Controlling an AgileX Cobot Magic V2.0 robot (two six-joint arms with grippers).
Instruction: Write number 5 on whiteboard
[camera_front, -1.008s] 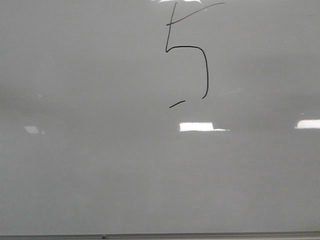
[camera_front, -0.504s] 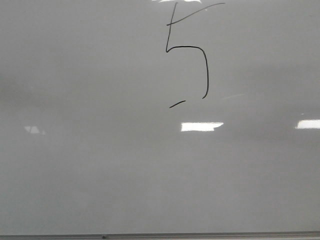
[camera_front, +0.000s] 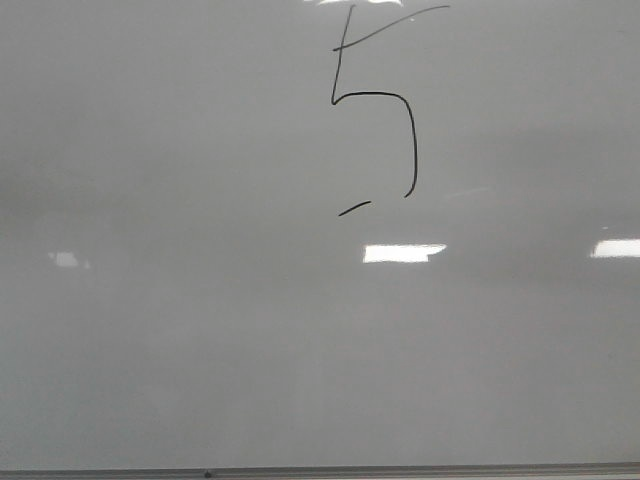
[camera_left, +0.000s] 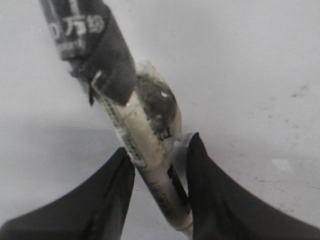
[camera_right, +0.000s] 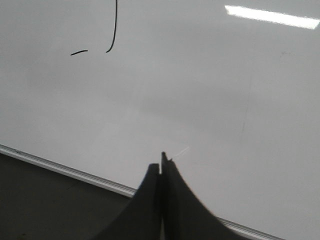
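Standing high on the whiteboard (camera_front: 200, 330), the number 5 (camera_front: 375, 105) is drawn with its tail dash detached, while a marker (camera_left: 145, 150) is kept clamped in the left gripper (camera_left: 160, 165), presumably for writing, and the right gripper (camera_right: 161, 172) is closed on nothing.

- Dim, even light; bright rectangular glare patches (camera_front: 403, 253) on the glossy pale grey whiteboard (camera_front: 200, 330).
- Left wrist view is blurred close up; the others are soft.

A hand-drawn number 5 (camera_front: 375, 105) stands on the whiteboard (camera_front: 180, 330) (tail dash detached); the marker (camera_left: 145, 145) label print is illegible.
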